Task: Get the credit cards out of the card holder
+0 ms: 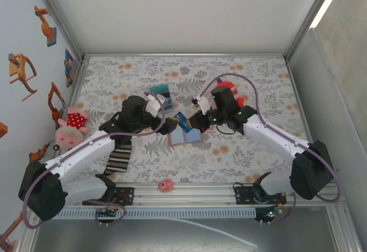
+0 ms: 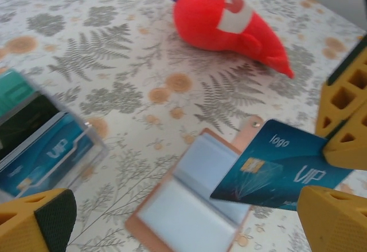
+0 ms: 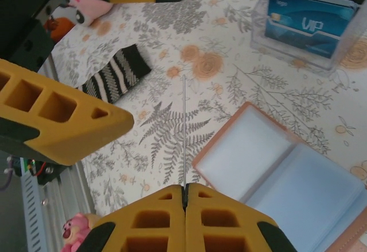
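The right hand pinches a blue card by one end, over the open card holder, which lies flat on the bench between the two arms. The left hand stands wide, just short of the card. For a clean handover it should probably close squarely on the free end before the right lets go. The clear card box nearby looks the likely destination.

The bench has a pale cloth printed with grey ferns and orange blooms. A plain white wall closes the far side, between metal posts. The left wall carries orange cartoon stickers. A bright light strip runs at upper right above a grey panel. A metal rail edges the near side.
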